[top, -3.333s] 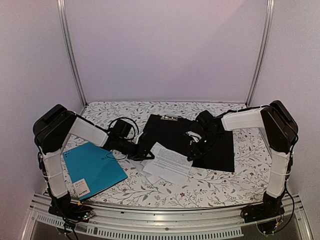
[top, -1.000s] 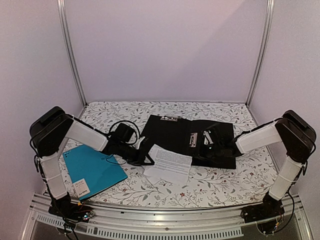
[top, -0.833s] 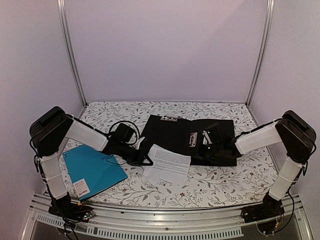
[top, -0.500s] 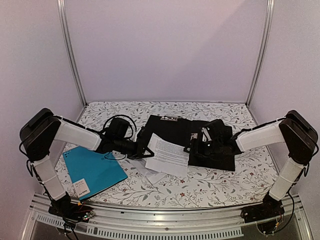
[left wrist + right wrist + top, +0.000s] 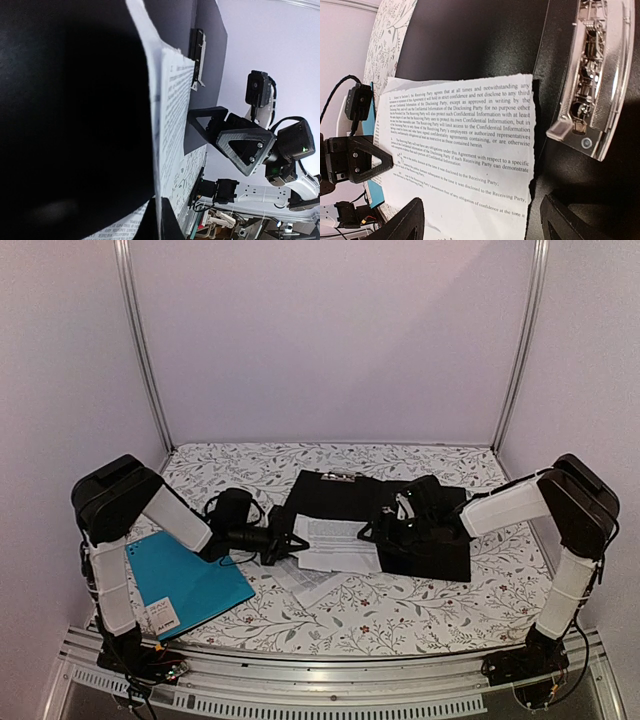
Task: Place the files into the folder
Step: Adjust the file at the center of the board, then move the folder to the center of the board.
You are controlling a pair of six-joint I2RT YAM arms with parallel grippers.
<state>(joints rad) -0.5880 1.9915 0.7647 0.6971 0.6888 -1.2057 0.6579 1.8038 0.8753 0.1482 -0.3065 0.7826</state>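
— So, what has just changed, starting at the left?
— Nothing at the far left. The teal folder (image 5: 190, 578) lies at eight o'clock of the table (image 5: 430, 612), as it did a second ago. Next to it, the left gripper (image 5: 284, 543) has pinched shut on the left edge of one sheet (image 5: 340, 542).
— Where was that sheet before?
— Already partly over the lower part of the folder's left half. It has now been drawn toward twelve o'clock and covers part of the folder's left half.
— Is it fully in?
— Not quite, I judge. Its left edge is raised in the pinch. Its right edge stops just beside the clip (image 5: 587, 85), not under it. Spare sheets (image 5: 305, 586) lie on the table at six o'clock of it, outside the folder.
— And on the right?
— The right gripper (image 5: 384, 531) was nearly shut and low on the folder, at three o'clock of the clip. It has since spread its jaws wide and swung toward nine o'clock. It hovers by the sheet's right edge, holding nothing.
— What does that mean for the task?
— One sheet is nearly placed and the rest wait. The right gripper looks ready to steady the sheet near the clip.
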